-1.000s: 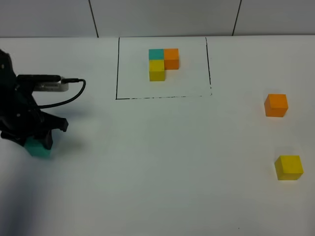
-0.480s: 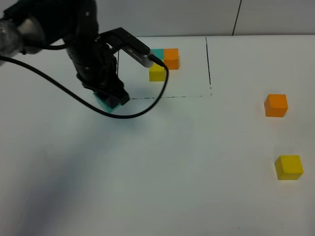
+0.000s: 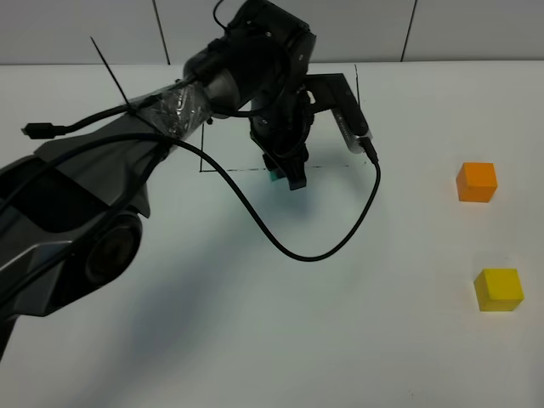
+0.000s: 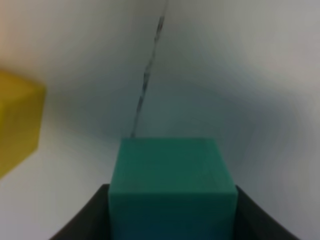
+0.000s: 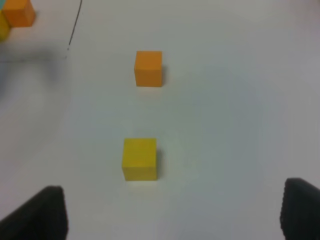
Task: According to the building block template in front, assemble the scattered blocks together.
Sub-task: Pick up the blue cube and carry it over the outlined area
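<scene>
My left gripper (image 3: pixel 283 176) is shut on the teal cube (image 3: pixel 274 175), which hangs at the dashed front line of the black frame (image 3: pixel 202 144). In the left wrist view the teal cube (image 4: pixel 172 185) fills the space between the dark fingers, with the template's yellow cube (image 4: pixel 15 125) beside it and the frame line (image 4: pixel 147 75) ahead. The arm hides the template's cubes in the exterior view. The loose orange cube (image 3: pixel 476 181) and yellow cube (image 3: pixel 498 289) lie at the right. My right gripper (image 5: pixel 175 215) stands open, short of the yellow cube (image 5: pixel 140 158) and orange cube (image 5: pixel 148 68).
The left arm's black cable (image 3: pixel 297 251) loops down over the white table (image 3: pixel 255 340) in front of the frame. A tiled wall (image 3: pixel 476 30) runs along the back edge. The template's orange cube (image 5: pixel 20 12) shows in a corner of the right wrist view.
The left arm has swung from the far left of the table across to the frame's front line, carrying the teal cube. The orange and yellow cubes have not moved.
</scene>
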Controlling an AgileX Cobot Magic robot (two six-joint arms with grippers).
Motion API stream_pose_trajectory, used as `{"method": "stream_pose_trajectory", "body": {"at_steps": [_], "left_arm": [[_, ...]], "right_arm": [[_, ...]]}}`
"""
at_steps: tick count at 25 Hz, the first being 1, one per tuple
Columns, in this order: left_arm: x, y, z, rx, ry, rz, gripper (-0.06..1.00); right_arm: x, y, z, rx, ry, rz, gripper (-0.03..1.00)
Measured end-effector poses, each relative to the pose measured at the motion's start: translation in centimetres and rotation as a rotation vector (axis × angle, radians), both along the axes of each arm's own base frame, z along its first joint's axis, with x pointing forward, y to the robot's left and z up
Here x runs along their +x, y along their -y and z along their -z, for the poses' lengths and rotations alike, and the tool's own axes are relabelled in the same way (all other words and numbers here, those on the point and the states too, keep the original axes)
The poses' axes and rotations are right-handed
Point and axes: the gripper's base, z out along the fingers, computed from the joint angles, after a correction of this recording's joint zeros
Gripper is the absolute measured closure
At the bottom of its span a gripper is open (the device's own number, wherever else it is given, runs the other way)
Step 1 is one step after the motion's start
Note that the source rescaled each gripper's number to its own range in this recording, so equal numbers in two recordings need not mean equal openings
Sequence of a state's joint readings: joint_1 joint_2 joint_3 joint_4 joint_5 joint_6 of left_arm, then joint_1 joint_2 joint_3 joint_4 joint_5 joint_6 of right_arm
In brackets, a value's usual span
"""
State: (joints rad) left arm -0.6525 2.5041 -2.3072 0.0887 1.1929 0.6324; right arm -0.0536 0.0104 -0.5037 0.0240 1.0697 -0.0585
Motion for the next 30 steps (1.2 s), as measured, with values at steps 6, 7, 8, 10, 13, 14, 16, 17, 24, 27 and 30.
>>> {"method": "stream_pose_trajectory", "body": {"at_steps": [6, 7, 8, 10, 13, 14, 16, 17, 24, 27, 30], "left_arm": [[-0.1, 1.3, 1.1, -0.031, -0.028, 0.155, 0.93], [-0.1, 1.3, 1.2, -0.029, -0.03, 0.163, 0.93], [-0.1, 1.3, 1.3, -0.027, -0.031, 0.168, 0.93], [-0.1, 1.3, 1.5, -0.024, -0.035, 0.173, 0.93], [-0.1, 1.3, 2.1, -0.014, -0.041, 0.177, 0.93], [-0.1, 1.3, 2.5, -0.011, -0.047, 0.177, 0.93], [-0.1, 1.3, 3.2, -0.004, -0.058, 0.178, 0.93], [-0.1, 1.3, 3.6, 0.001, -0.065, 0.177, 0.93], [0.0, 1.4, 3.7, 0.003, -0.064, 0.195, 0.93], [0.0, 1.4, 3.8, 0.003, -0.066, 0.2, 0.93], [0.0, 1.4, 3.7, 0.0, -0.066, 0.201, 0.93]], "right_arm": [[0.0, 0.0, 0.0, 0.0, 0.0, 0.0, 0.24], [0.0, 0.0, 0.0, 0.0, 0.0, 0.0, 0.24], [0.0, 0.0, 0.0, 0.0, 0.0, 0.0, 0.24], [0.0, 0.0, 0.0, 0.0, 0.0, 0.0, 0.24], [0.0, 0.0, 0.0, 0.0, 0.0, 0.0, 0.24], [0.0, 0.0, 0.0, 0.0, 0.0, 0.0, 0.24], [0.0, 0.0, 0.0, 0.0, 0.0, 0.0, 0.24], [0.0, 0.0, 0.0, 0.0, 0.0, 0.0, 0.24], [0.0, 0.0, 0.0, 0.001, 0.0, 0.0, 0.24], [0.0, 0.0, 0.0, 0.001, 0.0, 0.0, 0.24], [0.0, 0.0, 0.0, 0.001, 0.0, 0.001, 0.24]]}}
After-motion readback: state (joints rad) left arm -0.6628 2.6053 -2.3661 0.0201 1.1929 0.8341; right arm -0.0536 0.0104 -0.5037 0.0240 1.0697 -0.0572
